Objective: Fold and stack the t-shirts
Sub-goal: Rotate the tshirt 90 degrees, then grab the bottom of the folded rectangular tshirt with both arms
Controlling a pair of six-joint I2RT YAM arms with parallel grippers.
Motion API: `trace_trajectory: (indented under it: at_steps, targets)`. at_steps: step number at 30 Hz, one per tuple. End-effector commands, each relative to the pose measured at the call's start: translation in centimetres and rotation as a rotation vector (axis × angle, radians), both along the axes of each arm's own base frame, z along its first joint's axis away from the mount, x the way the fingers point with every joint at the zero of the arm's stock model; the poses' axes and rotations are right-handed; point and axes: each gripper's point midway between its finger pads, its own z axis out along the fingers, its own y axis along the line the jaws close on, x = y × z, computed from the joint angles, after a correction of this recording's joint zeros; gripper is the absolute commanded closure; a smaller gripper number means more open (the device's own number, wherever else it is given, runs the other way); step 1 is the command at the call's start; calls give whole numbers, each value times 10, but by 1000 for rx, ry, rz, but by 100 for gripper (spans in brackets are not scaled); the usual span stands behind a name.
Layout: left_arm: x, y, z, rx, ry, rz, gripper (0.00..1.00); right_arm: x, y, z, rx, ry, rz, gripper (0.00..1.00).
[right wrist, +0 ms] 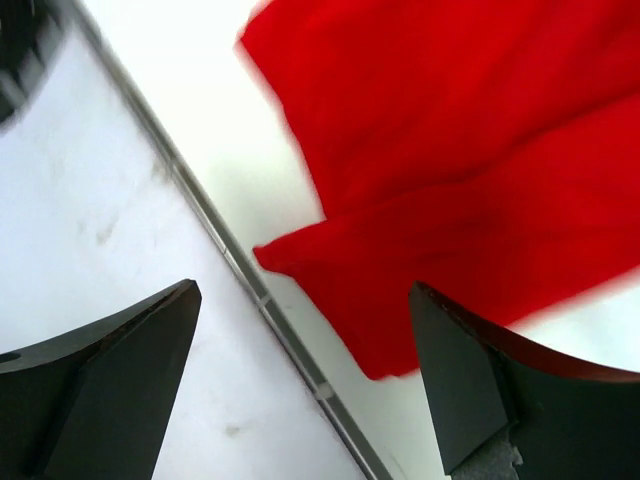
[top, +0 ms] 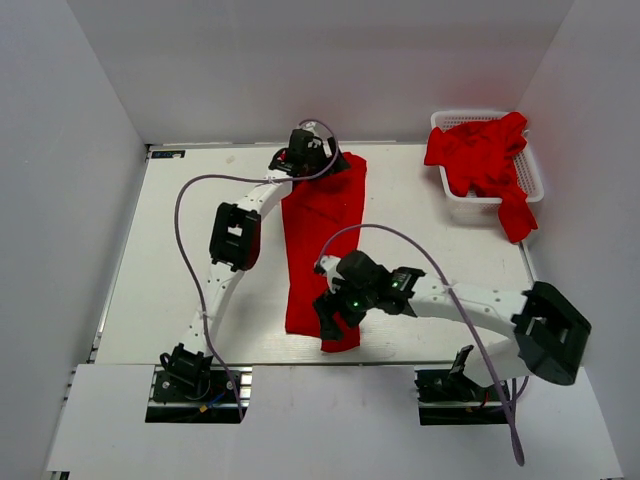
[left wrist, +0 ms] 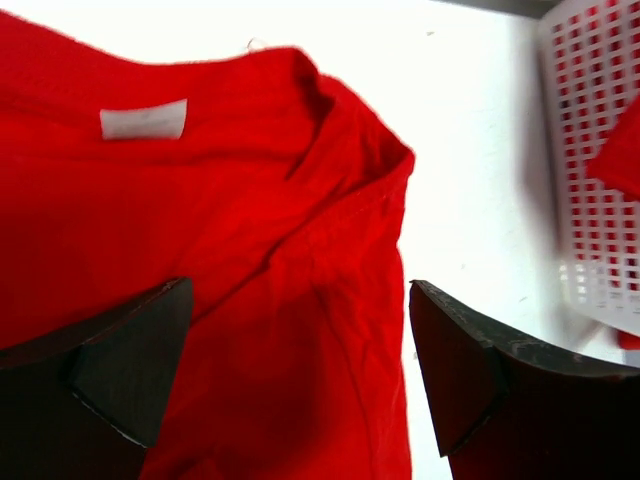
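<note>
One red t-shirt (top: 320,230) lies on the table as a long narrow strip running from far to near. My left gripper (top: 308,156) hovers over its far end, jaws open and holding nothing. In the left wrist view that gripper (left wrist: 300,300) stands above the collar, where a white label (left wrist: 143,120) shows. My right gripper (top: 332,318) is at the near end, also open and empty. In the right wrist view it (right wrist: 302,290) sits over the shirt's hem corner (right wrist: 380,300) by the table's edge. More red t-shirts (top: 480,155) are piled in the basket.
The white lattice basket (top: 470,117) stands at the far right corner, and one shirt hangs over its near rim (top: 515,215). It also shows in the left wrist view as the basket (left wrist: 590,150). A metal strip (right wrist: 250,280) marks the table's near edge. White walls surround the table.
</note>
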Motion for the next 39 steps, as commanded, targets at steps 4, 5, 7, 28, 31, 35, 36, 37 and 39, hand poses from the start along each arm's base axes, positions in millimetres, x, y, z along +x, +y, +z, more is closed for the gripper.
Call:
trace_trajectory:
  at_steps: [4,5,7,28,31,35,36,37,39]
  targets:
    - [-13,34,151,90,-184,49,1,75,-11,74,-12,-272,-340,10]
    - [-19,44,152,143,-186,62,1,92,-17,83,-31,-330,-411,10]
    - [-44,67,205,193,-229,91,1,114,-36,85,-105,-371,-555,10]
    - [-360,170,41,407,443,11,24,247,-37,44,-243,-278,-886,44]
    - [-370,160,42,390,434,-33,27,275,-23,39,-255,-331,-843,44]
    - [-373,145,43,369,409,-71,27,317,-14,37,-276,-422,-836,44]
    - [-376,140,44,366,410,-91,27,321,-15,37,-289,-437,-843,45]
    - [-376,138,42,360,412,-97,27,334,-19,34,-295,-460,-842,45]
    - [-380,130,39,369,411,-126,27,347,-11,32,-276,-482,-830,47]
